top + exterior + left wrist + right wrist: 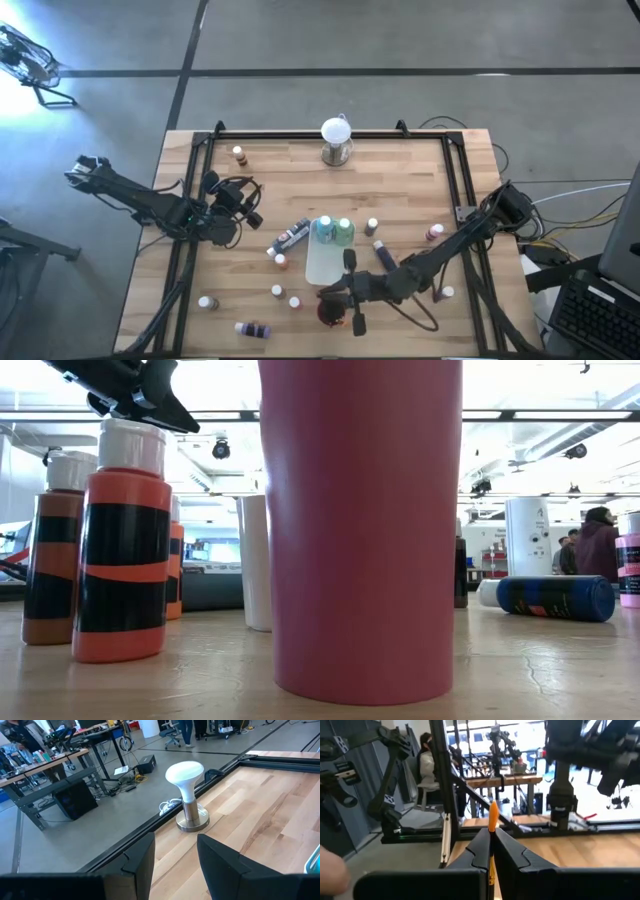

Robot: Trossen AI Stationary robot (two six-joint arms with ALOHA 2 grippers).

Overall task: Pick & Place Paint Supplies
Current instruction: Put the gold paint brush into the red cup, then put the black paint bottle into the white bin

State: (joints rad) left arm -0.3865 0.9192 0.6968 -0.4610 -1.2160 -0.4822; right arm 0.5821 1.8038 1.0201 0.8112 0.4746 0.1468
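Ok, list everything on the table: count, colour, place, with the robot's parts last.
White rectangular tray: one, table centre-front.
Teal and green white-capped paint bottles: two, standing on the tray's far end.
Loose small paint bottles: about a dozen, mixed colours, scattered around the tray; some upright, some lying down.
Dark red cup: one, front edge by the tray.
White globe on a metal base: one, far edge.
Orange-tipped brush: one, between the right fingers.
Left gripper: fingers apart, empty, left side.
Right gripper: shut on the brush, over the cup.
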